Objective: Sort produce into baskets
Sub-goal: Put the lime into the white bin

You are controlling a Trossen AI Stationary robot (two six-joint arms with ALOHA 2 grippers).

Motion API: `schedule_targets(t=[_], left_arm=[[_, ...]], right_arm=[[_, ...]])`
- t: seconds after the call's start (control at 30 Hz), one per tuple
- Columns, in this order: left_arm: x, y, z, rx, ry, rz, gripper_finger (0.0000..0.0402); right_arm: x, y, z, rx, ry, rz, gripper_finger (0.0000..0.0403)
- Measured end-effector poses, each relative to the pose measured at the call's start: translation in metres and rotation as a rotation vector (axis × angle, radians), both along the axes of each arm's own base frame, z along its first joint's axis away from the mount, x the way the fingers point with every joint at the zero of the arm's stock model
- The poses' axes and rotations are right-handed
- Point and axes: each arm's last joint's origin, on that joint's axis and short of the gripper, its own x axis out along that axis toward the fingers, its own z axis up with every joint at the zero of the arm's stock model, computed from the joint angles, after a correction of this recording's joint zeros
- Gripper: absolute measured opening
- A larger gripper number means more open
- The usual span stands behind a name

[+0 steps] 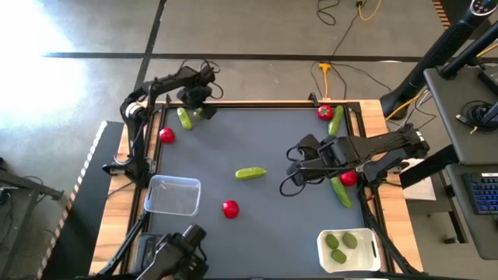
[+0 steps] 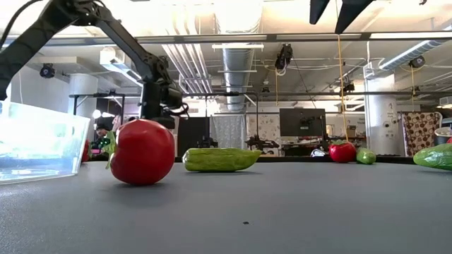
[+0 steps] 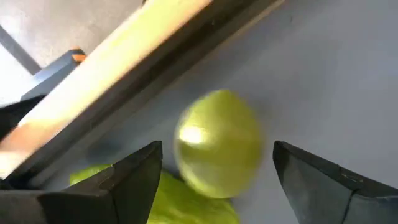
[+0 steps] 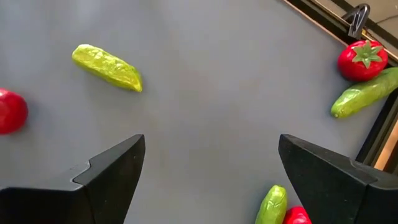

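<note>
Left end effector (image 3: pixel 214 177) hangs at the far left corner of the tabletop (image 1: pixel 264 140), fingers spread on either side of a lime (image 3: pixel 217 144) lying against a cucumber (image 1: pixel 185 118). Centrally, a clear basket (image 1: pixel 173 194), another cucumber (image 1: pixel 250 173) and a tomato (image 1: pixel 230 208) rest apart. Right end effector (image 4: pixel 211 171) hovers spread over bare tabletop; the white basket (image 1: pixel 348 250) holds three limes.

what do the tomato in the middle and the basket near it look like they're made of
Tomato: probably plastic or foam; smooth red skin with a soft sheen, toy-like. Basket: clear plastic, likely rigid; the table shows through its walls, edges glinting.
</note>
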Motion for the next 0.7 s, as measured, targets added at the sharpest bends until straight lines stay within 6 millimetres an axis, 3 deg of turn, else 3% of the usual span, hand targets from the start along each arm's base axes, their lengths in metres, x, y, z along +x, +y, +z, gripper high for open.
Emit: schedule_targets(t=[0.33,0.7], left_arm=[[-0.0027,0.0085,-0.0026,-0.045,0.018,-0.002,0.0275],[-0.007,0.0101,-0.0025,-0.061,0.012,0.003,0.0166]], right_arm=[[0.0008,-0.0001,0.0001,0.001,-0.023,-0.032,0.0361],[0.0043,0.0017,0.0003,0.039,-0.063,-0.046,0.0361]])
